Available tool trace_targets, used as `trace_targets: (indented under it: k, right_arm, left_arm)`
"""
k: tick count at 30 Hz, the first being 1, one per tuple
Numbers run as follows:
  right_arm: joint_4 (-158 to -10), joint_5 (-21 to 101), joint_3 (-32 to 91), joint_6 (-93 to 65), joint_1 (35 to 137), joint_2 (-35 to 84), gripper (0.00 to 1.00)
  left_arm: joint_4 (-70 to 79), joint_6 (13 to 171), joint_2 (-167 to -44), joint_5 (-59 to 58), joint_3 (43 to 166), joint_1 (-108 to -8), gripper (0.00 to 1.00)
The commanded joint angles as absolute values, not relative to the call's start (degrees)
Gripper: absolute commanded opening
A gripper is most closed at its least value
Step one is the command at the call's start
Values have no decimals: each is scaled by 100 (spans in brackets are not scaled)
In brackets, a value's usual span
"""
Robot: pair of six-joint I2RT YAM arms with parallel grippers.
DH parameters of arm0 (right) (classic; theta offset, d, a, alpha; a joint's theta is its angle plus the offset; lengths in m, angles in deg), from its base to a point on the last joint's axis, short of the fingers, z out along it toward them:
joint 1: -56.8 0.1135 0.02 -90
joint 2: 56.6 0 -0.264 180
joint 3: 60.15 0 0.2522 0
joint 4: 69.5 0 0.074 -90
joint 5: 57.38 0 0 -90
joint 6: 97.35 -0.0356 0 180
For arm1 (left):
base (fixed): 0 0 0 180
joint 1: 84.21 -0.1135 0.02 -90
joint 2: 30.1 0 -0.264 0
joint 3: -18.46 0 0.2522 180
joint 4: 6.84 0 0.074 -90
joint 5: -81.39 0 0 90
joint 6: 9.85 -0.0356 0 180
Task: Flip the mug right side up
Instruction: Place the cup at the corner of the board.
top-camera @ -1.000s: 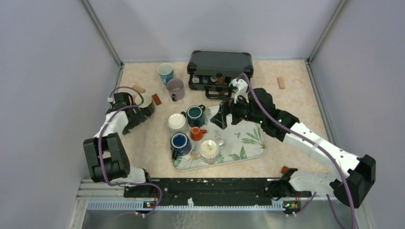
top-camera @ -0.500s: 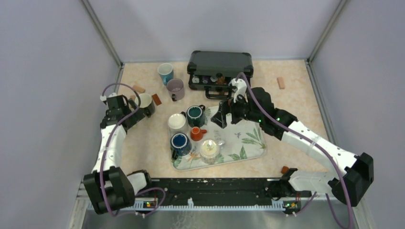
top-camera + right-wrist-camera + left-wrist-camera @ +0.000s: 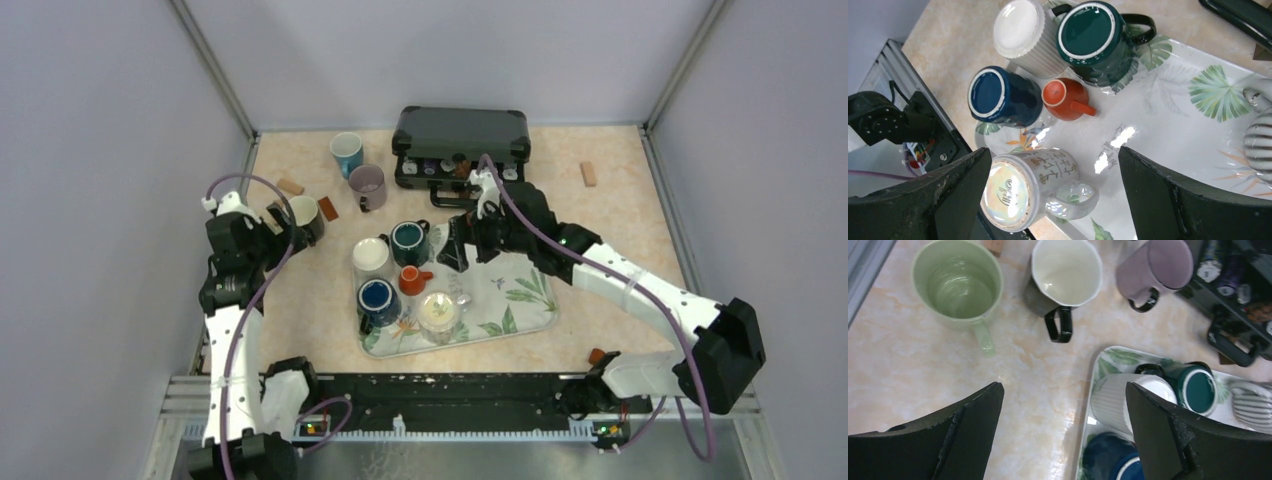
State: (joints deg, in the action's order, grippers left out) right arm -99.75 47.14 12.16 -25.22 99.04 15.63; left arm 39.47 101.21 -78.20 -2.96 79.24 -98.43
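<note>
We count five inverted mugs [image 3: 1088, 30] on leaf-print tray [image 3: 520, 300], four upright mugs [image 3: 1066, 271] off it. Pearly mug [image 3: 1028, 182] carries Chinese characters, unreadable to us. Left gripper [image 3: 1063, 395], right gripper [image 3: 1054, 155]: fingers spread, empty.

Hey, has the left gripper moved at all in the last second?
Yes. In the top view the left gripper has lifted up, off the black mug, which has kept its place.
</note>
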Motion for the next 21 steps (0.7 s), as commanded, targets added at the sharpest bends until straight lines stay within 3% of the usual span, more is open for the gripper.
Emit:
trace_targets:
  k: [1,11,15,21]
  right_arm:
    - [-10049,4744,1456,-2312,10021,1787,99]
    - [-10123,4313,1514,-2204,10216,2038,99]
    - [-10243,3982,1393,-1933,10802,2077,99]
    - [-10640,3321,1451,-1667,11670,2119,99]
  left_arm:
    - [3770,10214,-7493,562,8079,-9732,99]
    - [3591,10162,-7732,826,8507,-8530,99]
    - [3371,10104,-8011,589,8533,-7768,99]
    - [3172,9819,-8478,678,8687,-7674,99]
